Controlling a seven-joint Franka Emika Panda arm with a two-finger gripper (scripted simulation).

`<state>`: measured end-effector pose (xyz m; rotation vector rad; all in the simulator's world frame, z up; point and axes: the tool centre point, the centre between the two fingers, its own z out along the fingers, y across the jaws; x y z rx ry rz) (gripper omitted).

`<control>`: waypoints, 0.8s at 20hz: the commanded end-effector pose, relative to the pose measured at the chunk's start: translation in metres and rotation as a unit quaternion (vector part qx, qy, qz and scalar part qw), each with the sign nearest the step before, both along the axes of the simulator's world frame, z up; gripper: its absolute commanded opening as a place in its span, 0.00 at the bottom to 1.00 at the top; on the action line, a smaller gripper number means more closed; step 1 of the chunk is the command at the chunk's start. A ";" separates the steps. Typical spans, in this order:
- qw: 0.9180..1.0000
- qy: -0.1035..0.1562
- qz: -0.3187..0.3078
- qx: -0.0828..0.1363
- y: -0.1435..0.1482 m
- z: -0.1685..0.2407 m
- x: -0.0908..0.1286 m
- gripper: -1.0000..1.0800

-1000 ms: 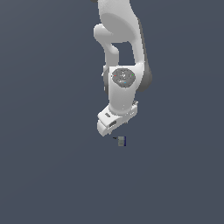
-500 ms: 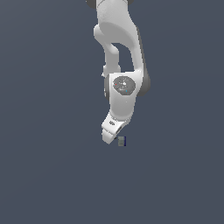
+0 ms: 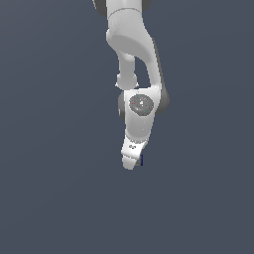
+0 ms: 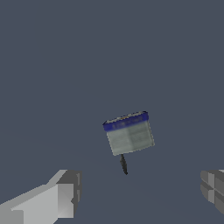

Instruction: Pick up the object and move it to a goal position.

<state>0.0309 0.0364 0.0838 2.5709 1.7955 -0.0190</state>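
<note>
The object is a tiny grey block with a dark blue side and a small dark stub; it lies on the dark grey floor. In the exterior view only its dark blue edge shows, beside the white hand, which hides the rest. My gripper is open, with its two fingertips wide apart. The object lies ahead of the fingers, between their lines, not touched. In the exterior view the gripper points down right over the object, and its fingers are hidden by the hand.
The white arm comes down from the top of the exterior view. The plain dark grey floor fills the rest of both views.
The arm has come down and swung slightly, so the hand now covers most of the object in the exterior view. The object has not moved.
</note>
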 end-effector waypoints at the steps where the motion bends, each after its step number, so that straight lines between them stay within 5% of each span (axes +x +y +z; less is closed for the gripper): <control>1: 0.999 0.000 0.035 0.001 0.001 -0.005 0.002 0.96; 16: 0.990 -0.002 0.138 0.006 0.005 -0.021 0.006 0.96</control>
